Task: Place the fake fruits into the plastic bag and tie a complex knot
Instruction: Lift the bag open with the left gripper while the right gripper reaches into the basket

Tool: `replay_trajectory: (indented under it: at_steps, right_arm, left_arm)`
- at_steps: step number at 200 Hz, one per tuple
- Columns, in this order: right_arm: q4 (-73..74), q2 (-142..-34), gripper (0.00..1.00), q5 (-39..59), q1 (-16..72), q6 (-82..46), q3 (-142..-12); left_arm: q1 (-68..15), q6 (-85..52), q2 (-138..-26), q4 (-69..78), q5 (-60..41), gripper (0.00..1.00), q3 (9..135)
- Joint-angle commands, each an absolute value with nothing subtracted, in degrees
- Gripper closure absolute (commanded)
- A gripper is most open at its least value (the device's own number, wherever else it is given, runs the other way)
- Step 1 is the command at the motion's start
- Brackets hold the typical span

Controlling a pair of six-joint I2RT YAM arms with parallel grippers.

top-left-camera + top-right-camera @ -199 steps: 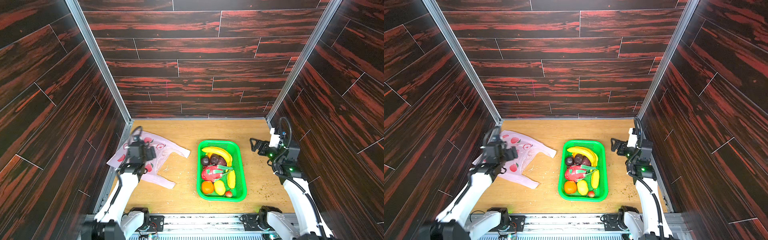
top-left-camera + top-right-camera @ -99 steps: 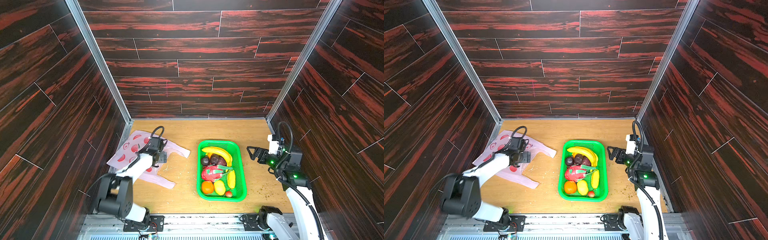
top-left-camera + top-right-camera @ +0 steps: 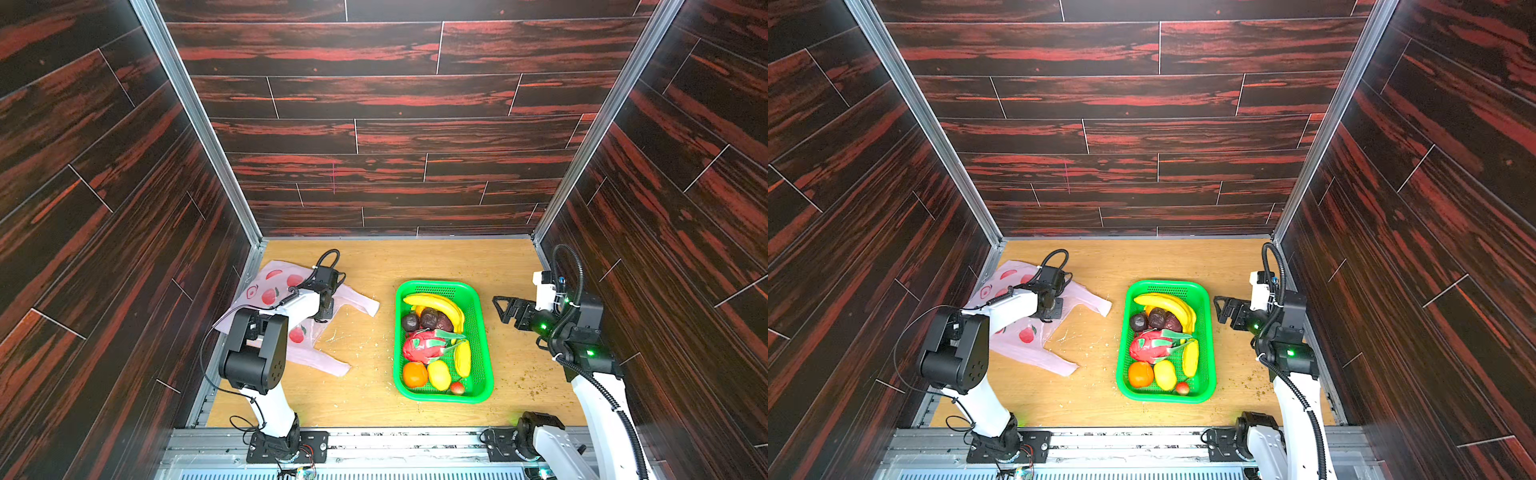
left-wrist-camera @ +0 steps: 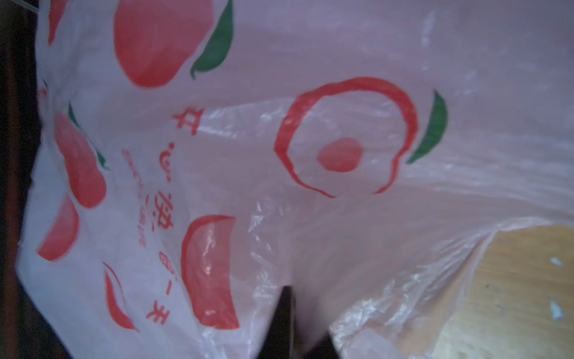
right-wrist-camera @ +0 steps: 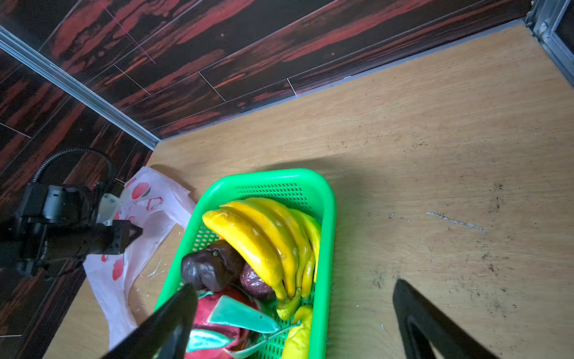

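At the table's left edge: plastic bag lying flat (handle strips trail toward centre). Basket right of centre, near the far strip, not touching. In the basket, far to near: banana bunch; ball fruits just before it; dragon fruit mid-basket; orange, lemon, strawberry along the near end. Left gripper on the bag; right gripper just right of the basket.

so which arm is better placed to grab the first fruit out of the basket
Right. The right gripper hangs open just beside the green basket, level with the banana bunch. The left gripper is shut on the plastic bag, on the side toward the basket.
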State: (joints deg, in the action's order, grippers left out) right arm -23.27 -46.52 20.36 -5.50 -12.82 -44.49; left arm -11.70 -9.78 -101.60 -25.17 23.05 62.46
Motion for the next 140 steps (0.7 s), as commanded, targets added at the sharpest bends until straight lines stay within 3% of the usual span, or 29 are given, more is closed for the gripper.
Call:
replay_trajectory:
  at_steps: [1,47,98,140]
  right_arm:
    - [-24.3,-45.7,0.01,20.7,-5.3,-12.0,-43.9]
    - [-19.6,-44.3,0.01,28.2,-5.3,-15.6,-42.6]
    - [-6.1,-43.1,0.01,36.2,-4.0,-26.3,-35.2]
    - [6.1,-44.9,0.01,30.5,9.1,-30.5,-29.3]
  left_arm:
    - [-11.9,-10.3,-99.1,-29.3,23.8,1.0,64.7]
    - [-11.9,-16.4,-90.2,-43.8,23.1,1.0,72.3]
    - [-11.8,-20.8,-83.8,-51.1,10.3,1.0,81.8]
    - [-11.8,-22.5,-84.6,-57.1,-2.4,1.0,89.9]
